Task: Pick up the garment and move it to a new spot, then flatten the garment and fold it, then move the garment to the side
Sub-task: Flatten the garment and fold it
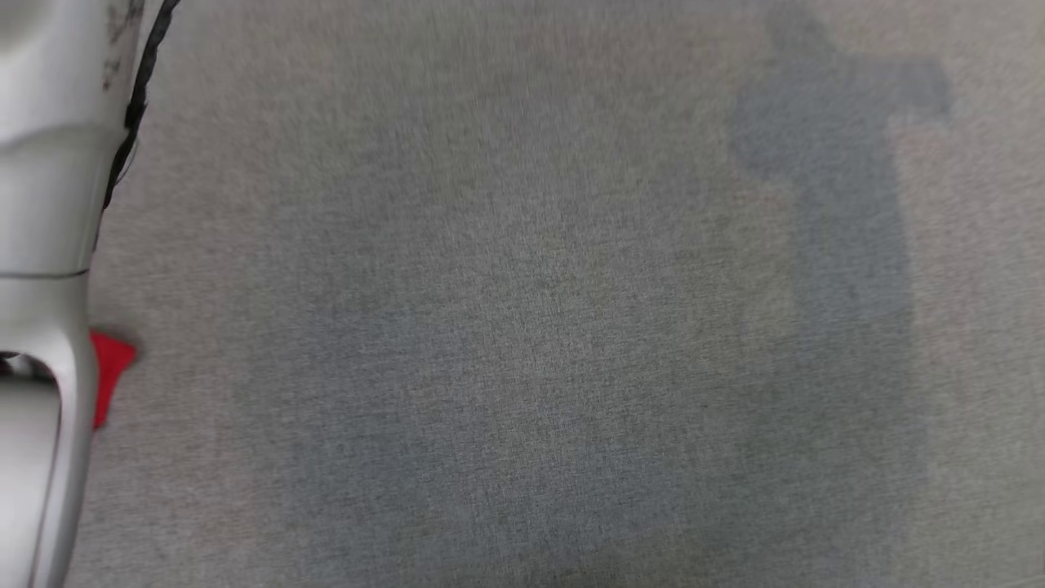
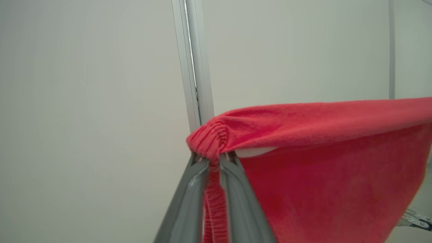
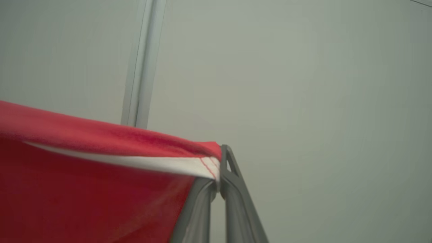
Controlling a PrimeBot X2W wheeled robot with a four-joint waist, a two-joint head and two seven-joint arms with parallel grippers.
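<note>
The garment (image 2: 330, 162) is red fleece with a ribbed hem and a white inner band. My left gripper (image 2: 213, 158) is shut on its ribbed corner, and the cloth stretches away to the right of the left wrist view. In the right wrist view my right gripper (image 3: 219, 175) is shut on the garment (image 3: 84, 182) at a corner with the white band, the cloth spreading left. Both grippers hold it taut between them, lifted in front of a pale wall. A small red piece of another cloth, lying on the surface (image 1: 110, 371), peeks out beside my pale forearm (image 1: 41, 245) at the head view's left edge.
The head view looks down on a grey fabric surface (image 1: 531, 327) with soft shadows on it. Behind the held cloth stands a pale wall with a vertical white frame strip (image 2: 194, 67). A metal fitting (image 2: 416, 219) shows at the lower right of the left wrist view.
</note>
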